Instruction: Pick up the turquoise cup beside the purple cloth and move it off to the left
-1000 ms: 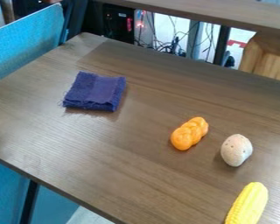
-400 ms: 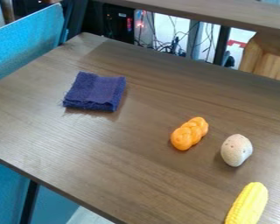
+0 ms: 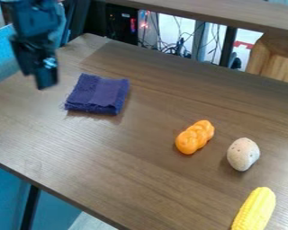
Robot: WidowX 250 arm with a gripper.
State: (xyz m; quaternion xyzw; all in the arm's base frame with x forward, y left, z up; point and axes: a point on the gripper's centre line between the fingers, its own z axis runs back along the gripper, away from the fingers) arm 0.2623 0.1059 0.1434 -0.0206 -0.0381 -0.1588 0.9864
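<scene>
Purple cloth [image 3: 97, 94]: a thick, folded, roughly square pad, frayed along its left side, with a smoother strip across its top.
Cloth's place: flat on the brown wood-look tabletop [image 3: 116, 157], upper left in the camera view.
Change: the black hand [image 3: 38, 78] has come in at upper left, beside the cloth; the things on the tabletop lie as before.
Meaning: the cloth is nearest the hand; handling seems not to have begun.
Hand's state: blurred, cannot tell whether open or closed.
Farther off: orange braided piece [image 3: 195, 137], speckled egg-shaped piece [image 3: 242, 154], yellow corn [image 3: 255, 209].
</scene>
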